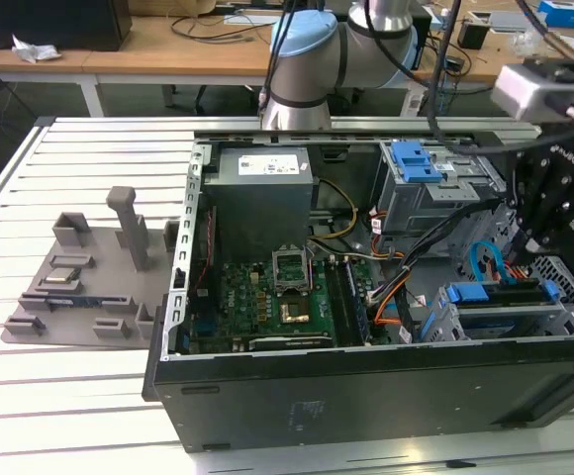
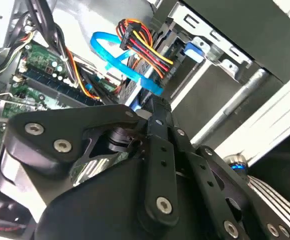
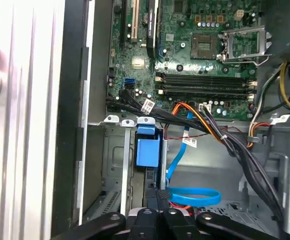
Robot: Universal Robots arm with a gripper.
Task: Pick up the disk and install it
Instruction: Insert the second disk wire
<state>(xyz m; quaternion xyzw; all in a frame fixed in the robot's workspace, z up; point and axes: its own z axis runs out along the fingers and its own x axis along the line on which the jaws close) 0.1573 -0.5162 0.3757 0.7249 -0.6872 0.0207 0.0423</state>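
Observation:
The disk sits edge-up in the lower bay at the front corner of the open computer case, on the exterior view's right; its blue rail shows in the first wrist view. My gripper hangs right over that bay. In the first wrist view the two fingers stand close together at the dark slot behind the blue rail. The second wrist view shows the gripper with its tips at the disk's edge, just below the blue data cable. Whether the tips clamp the disk is hidden.
A blue-topped grey drive bay stands behind the gripper. Orange, black and blue cables cross the case close to the fingers. The motherboard and power supply lie further toward the exterior view's left. A grey parts fixture sits outside the case.

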